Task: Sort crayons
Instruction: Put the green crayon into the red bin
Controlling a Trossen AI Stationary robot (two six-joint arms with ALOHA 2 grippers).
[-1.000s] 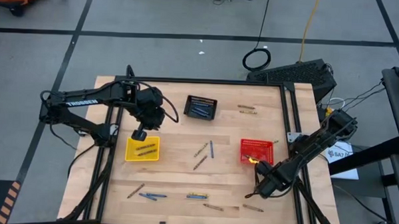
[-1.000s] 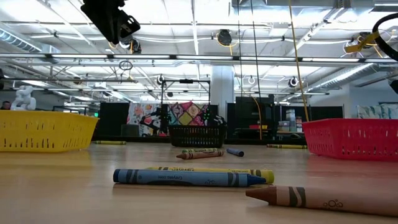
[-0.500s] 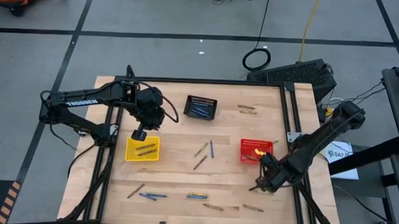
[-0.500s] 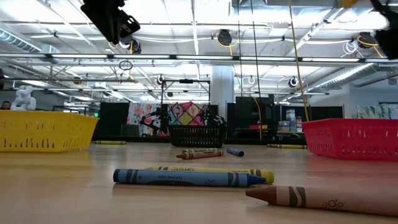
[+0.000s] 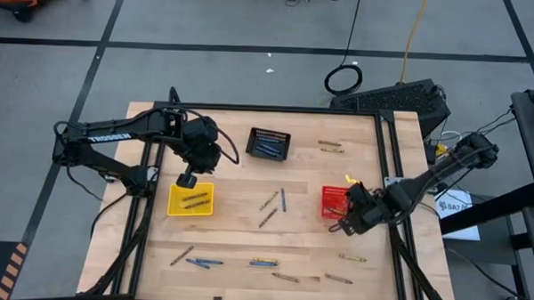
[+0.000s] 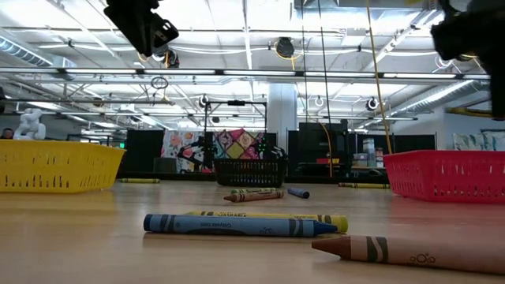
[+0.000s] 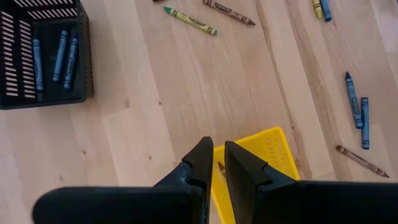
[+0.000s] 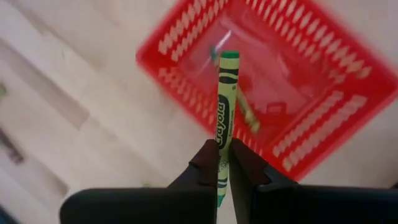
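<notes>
My right gripper [image 8: 222, 163], above the red basket's [image 8: 186, 37] edge, clamps a green crayon [image 8: 224, 106] pointing lengthwise ahead; left gripper [image 7: 215, 163] jaws slightly apart.

Both arms are built of dark, near-black links with rounded joint housings, and the left arm [image 5: 116, 138] carries white block lettering along its long upper link, with a thin black cable looping beside the bulky wrist housing behind its jaws. The right arm [image 5: 435, 178] has the same matte black finish, its slim links ending in a chunky wrist block behind the jaws. In both wrist views the fingers [image 7: 198, 163] are smooth black wedges that taper to narrow tips, set on a broad, flat-fronted black body.
</notes>
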